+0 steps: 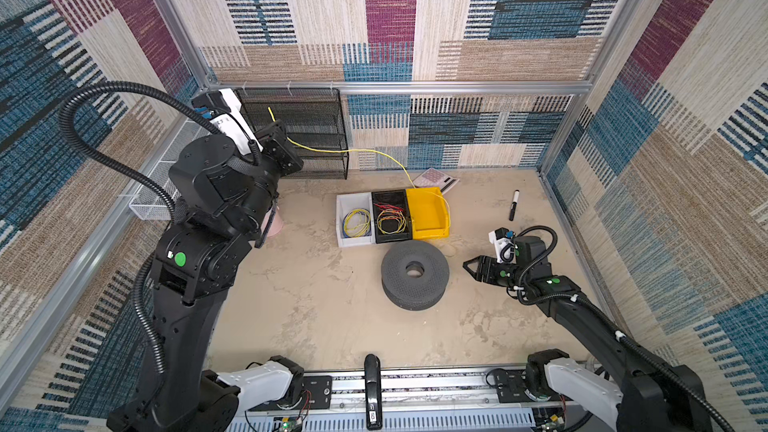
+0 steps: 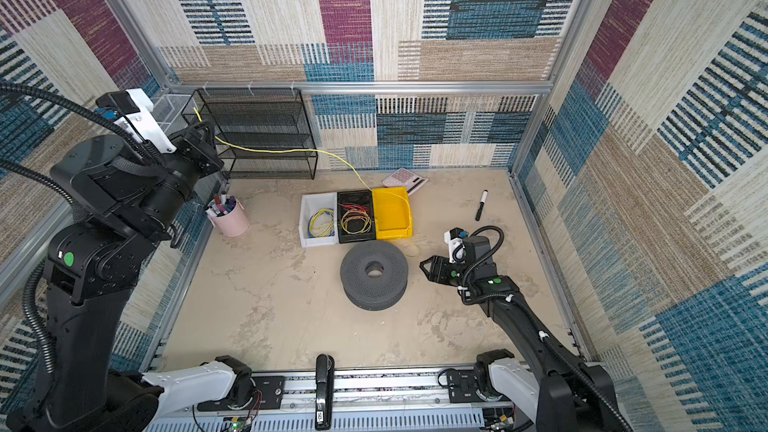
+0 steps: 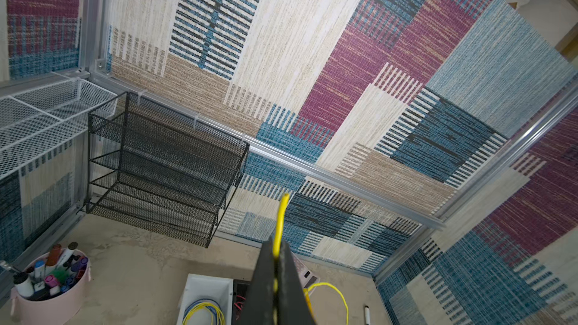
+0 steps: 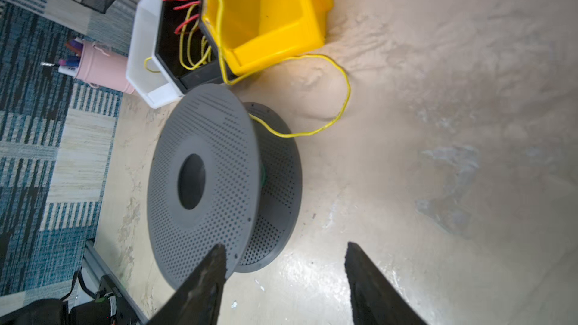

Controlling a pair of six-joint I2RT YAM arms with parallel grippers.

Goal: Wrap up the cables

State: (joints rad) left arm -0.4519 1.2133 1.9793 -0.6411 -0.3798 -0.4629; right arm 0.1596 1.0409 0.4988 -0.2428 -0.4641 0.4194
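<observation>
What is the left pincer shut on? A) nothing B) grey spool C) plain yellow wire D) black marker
C: in the left wrist view the left pincer is closed on the yellow wire, whose end sticks out past the tips.

Walled on three sides in woven patchwork panels (image 1: 390, 14): maroon, blue, cream and tan blocks, some striped. Framed by aluminium rails (image 1: 457, 87) at the corners and along the back. Set on a mottled, scuffed beige floor (image 1: 311, 305). Furnished with a black mesh shelf rack (image 1: 316, 130) against the back wall and a white mesh basket (image 3: 47, 114) on the left wall. Lit evenly.
</observation>
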